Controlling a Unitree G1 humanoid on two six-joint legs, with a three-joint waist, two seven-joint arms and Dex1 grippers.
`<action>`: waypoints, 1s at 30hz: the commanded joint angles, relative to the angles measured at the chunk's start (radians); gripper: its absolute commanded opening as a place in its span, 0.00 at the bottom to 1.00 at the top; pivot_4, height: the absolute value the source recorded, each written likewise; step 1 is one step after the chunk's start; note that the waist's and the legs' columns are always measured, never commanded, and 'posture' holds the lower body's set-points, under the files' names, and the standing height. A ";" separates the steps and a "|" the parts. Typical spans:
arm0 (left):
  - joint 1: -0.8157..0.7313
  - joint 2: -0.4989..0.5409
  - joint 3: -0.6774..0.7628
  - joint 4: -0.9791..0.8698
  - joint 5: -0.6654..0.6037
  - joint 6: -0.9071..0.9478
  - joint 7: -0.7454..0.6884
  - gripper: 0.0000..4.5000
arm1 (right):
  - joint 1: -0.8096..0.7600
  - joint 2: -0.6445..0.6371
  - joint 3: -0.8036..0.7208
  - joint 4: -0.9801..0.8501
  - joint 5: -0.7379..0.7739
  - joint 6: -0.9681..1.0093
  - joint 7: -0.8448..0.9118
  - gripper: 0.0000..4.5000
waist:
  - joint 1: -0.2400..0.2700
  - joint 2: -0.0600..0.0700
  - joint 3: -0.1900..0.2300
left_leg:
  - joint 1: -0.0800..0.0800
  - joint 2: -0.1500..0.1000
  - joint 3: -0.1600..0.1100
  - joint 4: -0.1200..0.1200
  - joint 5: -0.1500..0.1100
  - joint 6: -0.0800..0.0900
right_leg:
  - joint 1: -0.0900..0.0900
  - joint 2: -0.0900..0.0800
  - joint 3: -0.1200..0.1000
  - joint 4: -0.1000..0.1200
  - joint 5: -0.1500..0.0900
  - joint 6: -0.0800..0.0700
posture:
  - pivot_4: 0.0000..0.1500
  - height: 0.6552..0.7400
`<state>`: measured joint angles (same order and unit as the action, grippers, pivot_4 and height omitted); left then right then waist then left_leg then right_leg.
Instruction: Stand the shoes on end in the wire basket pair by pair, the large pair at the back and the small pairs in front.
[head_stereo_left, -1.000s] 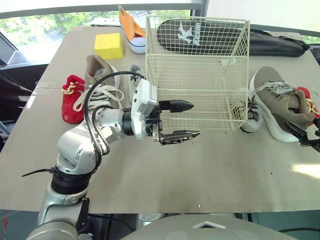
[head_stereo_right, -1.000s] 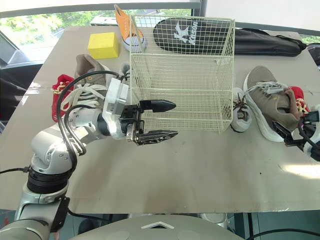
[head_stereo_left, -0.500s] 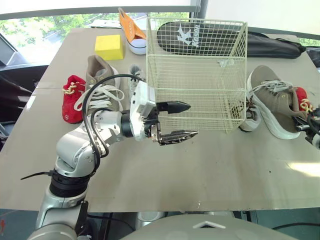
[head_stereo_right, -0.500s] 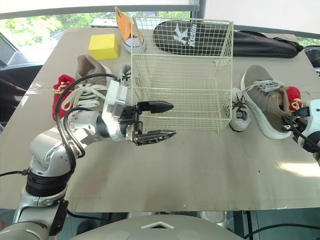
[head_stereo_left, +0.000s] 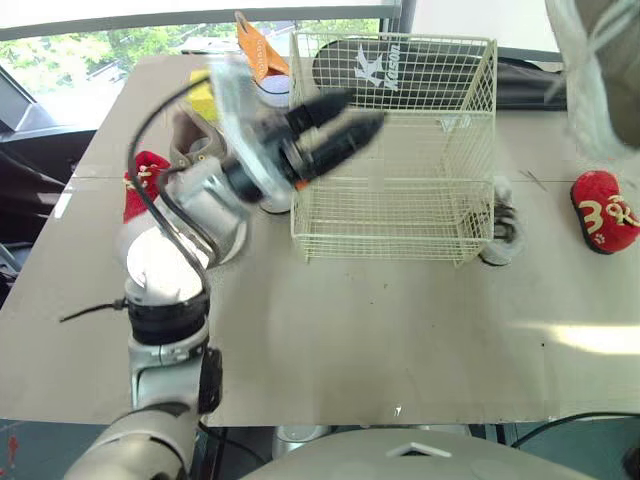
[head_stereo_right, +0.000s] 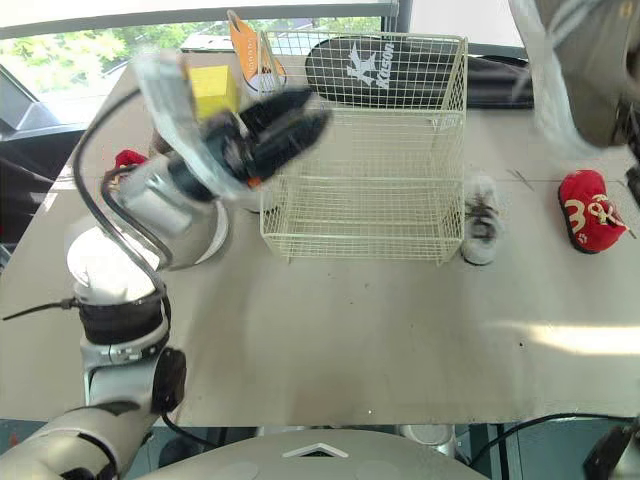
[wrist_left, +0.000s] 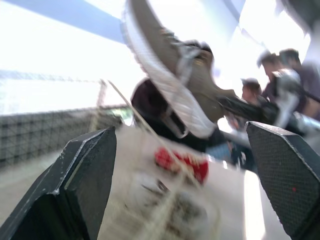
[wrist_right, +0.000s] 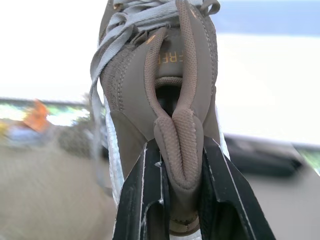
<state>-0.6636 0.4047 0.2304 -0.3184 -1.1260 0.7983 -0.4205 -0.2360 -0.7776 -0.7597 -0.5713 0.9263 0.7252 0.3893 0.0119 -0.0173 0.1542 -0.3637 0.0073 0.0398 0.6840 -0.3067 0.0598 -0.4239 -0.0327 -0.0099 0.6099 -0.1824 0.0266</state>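
Note:
The cream wire basket (head_stereo_left: 400, 190) stands on the brown table (head_stereo_left: 380, 330). My right gripper (wrist_right: 181, 146) is shut on the heel collar of a large brown sneaker (wrist_right: 160, 75), which hangs high above the table's right side (head_stereo_left: 600, 70). My left gripper (head_stereo_left: 345, 120) is raised beside the basket's upper left edge, open, holding nothing (wrist_left: 181, 130). A small red shoe (head_stereo_left: 605, 210) lies at the right. A small grey shoe (head_stereo_left: 497, 225) rests against the basket's right wall. Another red shoe (head_stereo_left: 140, 180) shows left of my left arm.
An orange shoe (head_stereo_left: 262, 60) and a yellow block (head_stereo_left: 205, 90) sit at the back left. A black bag (head_stereo_left: 540, 85) lies behind the basket. People (wrist_left: 280, 70) stand beyond the table in the left wrist view.
My right gripper closed on the large brown sneaker and lifted it high off the table, uncovering the red shoe. My left arm swung up from the basket's front to its upper left.

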 joint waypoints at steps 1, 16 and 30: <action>-0.060 0.030 0.101 0.051 -0.109 0.035 0.119 1.00 | -0.034 -0.153 0.021 -0.007 0.122 0.035 0.185 0.00 | 0.001 -0.001 0.000 | 0.000 0.000 -0.001 0.000 0.000 0.000 | 0.000 0.000 0.000 0.000 0.001 -0.001 | 1.00 1.00; -0.115 0.616 0.062 0.151 -0.296 0.421 -0.373 1.00 | -0.259 -0.606 0.495 0.215 -0.183 -0.320 0.992 0.00 | 0.006 -0.006 0.005 | -0.002 -0.004 0.002 0.001 -0.001 0.000 | -0.001 -0.013 -0.005 -0.003 -0.005 0.007 | 1.00 1.00; -0.322 0.627 -0.480 0.130 0.227 0.265 -0.920 0.94 | -0.807 -0.287 0.820 0.288 -0.422 -0.476 1.071 0.00 | 0.000 -0.006 0.007 | -0.013 -0.003 0.005 0.000 0.000 -0.002 | -0.014 -0.005 -0.003 -0.001 -0.001 0.003 | 1.00 1.00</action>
<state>-0.9697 1.0335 -0.2286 -0.1669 -0.9288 1.0852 -1.2822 -0.9979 -1.0740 0.1014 -0.2919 0.5065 0.2635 1.4765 0.0118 -0.0234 0.1616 -0.3796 0.0044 0.0447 0.6849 -0.3064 0.0581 -0.4399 -0.0373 -0.0129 0.6091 -0.1833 0.0301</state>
